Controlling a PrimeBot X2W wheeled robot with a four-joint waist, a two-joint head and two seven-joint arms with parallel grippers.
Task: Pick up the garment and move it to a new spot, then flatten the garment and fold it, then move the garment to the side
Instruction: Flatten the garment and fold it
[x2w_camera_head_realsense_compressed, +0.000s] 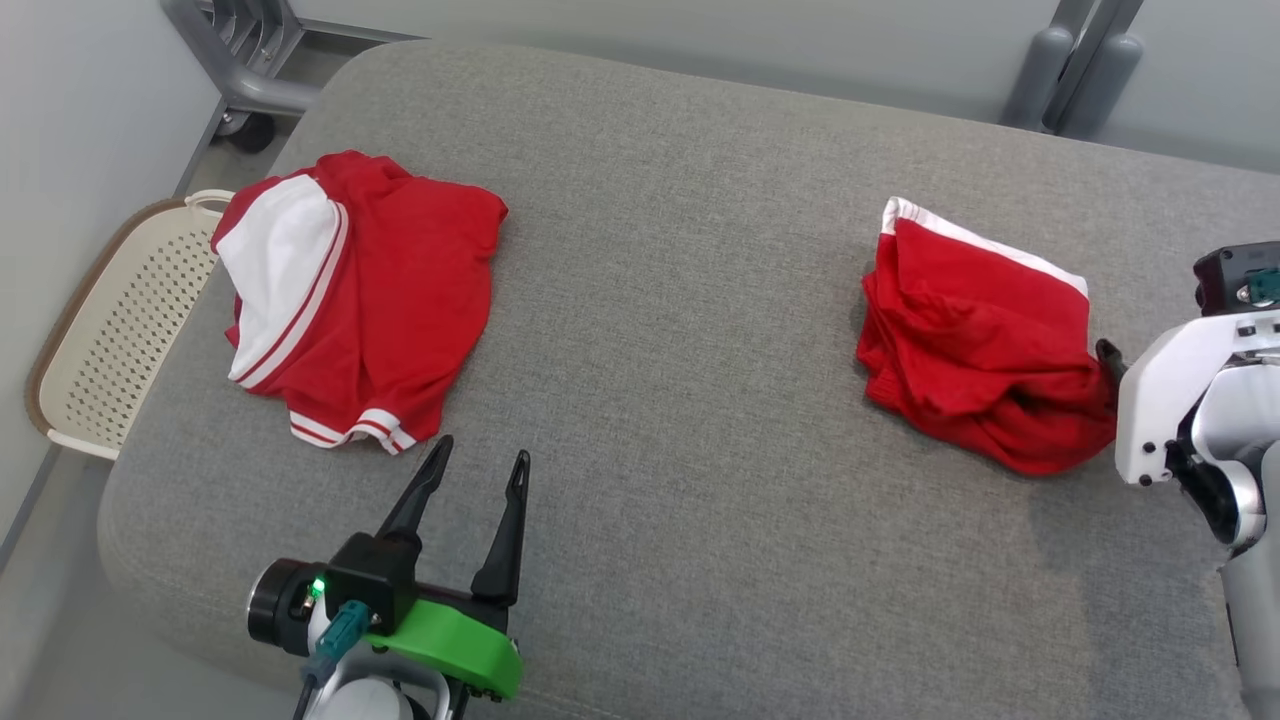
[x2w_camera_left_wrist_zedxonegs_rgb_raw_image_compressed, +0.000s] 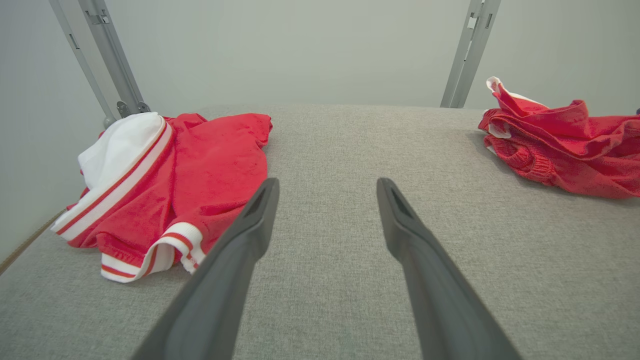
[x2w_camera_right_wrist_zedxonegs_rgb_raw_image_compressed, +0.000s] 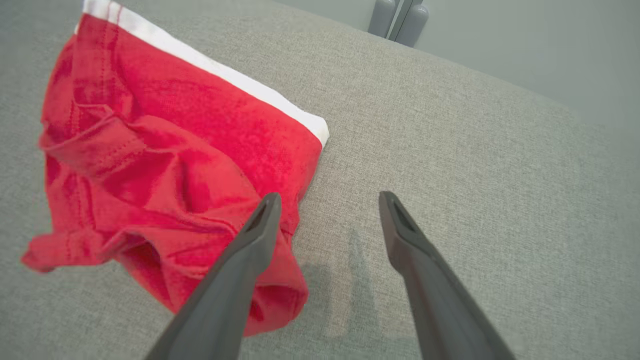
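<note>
Beside the red garment (x2w_camera_right_wrist_zedxonegs_rgb_raw_image_compressed: 165, 165), right hand (x2w_camera_right_wrist_zedxonegs_rgb_raw_image_compressed: 328, 196) wide open, empty.

The garment (x2w_camera_head_realsense_compressed: 980, 350) is red with a white band; the padded surface (x2w_camera_head_realsense_compressed: 680, 300) is grey.

Bright, even, diffuse light; soft, faint shadows on the worktop (x2w_camera_head_realsense_compressed: 700, 300); sharp focus; wide-angle stretch in wrist views.

Table (x2w_camera_head_realsense_compressed: 700, 300): left garment (x2w_camera_head_realsense_compressed: 380, 290) is laid at left, right garment (x2w_camera_head_realsense_compressed: 980, 350) at right, well apart. Basket (x2w_camera_head_realsense_compressed: 110, 330) is set off the table's left edge, beside the left garment.
</note>
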